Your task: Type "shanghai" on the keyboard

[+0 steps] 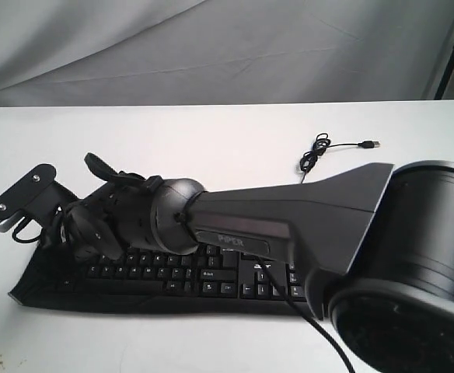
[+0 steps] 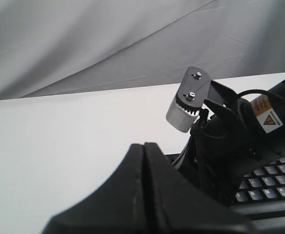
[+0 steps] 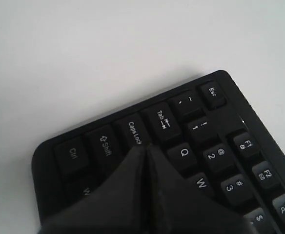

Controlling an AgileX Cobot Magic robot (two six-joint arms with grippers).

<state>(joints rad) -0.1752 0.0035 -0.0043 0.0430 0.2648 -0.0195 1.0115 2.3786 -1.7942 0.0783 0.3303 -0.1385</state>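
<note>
The right claw (image 3: 146, 147), clenched empty, is set near Caps Lock (image 3: 134, 131) on the keyboard (image 3: 191, 117); letters already typed cannot be told.

one black keyboard (image 1: 172, 281), one thin usb cable (image 1: 343, 144), left gripper (image 2: 145, 146) plus right gripper (image 3: 146, 148) makes two, one white table (image 1: 211, 132)

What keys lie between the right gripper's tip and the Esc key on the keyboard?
In the right wrist view, the Tab key and the tilde key lie between the shut right gripper and Esc on the keyboard.
</note>
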